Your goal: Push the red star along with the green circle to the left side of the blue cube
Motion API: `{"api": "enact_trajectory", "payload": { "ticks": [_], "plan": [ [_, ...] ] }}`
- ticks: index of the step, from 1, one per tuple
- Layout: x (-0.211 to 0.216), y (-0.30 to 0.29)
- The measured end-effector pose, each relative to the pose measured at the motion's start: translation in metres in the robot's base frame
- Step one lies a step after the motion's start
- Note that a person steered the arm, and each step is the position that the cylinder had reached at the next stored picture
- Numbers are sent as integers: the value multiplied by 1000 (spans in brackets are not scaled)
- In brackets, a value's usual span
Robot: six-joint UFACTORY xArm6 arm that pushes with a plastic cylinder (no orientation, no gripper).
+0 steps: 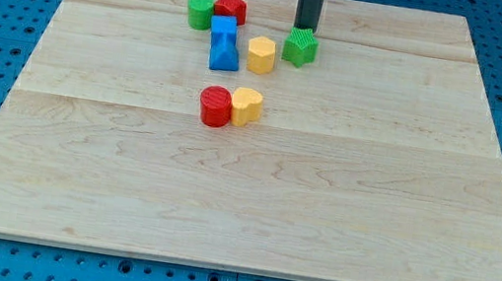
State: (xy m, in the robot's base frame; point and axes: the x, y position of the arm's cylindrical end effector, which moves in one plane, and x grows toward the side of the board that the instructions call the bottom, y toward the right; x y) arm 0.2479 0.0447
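The red star (232, 7) sits near the view's top, touching the green circle (200, 10) on its left. The blue cube (223, 29) lies just below them, touching both, with a second blue block (224, 54) right under it. My tip (306, 28) is at the view's top, well right of the red star, just above the green star (300, 46) and touching or nearly touching it.
A yellow block (261, 54) lies between the blue blocks and the green star. A red cylinder (215, 106) and a yellow block (247, 106) sit together below. The wooden board (250, 210) rests on a blue pegboard.
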Motion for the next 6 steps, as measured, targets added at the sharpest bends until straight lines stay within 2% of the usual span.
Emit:
{"api": "enact_trajectory", "payload": {
  "ticks": [1,2,3,5,6],
  "plan": [
    [-27,-34],
    [-27,-84],
    [-26,-104],
    [-6,-148],
    [14,-148]
  ]
}}
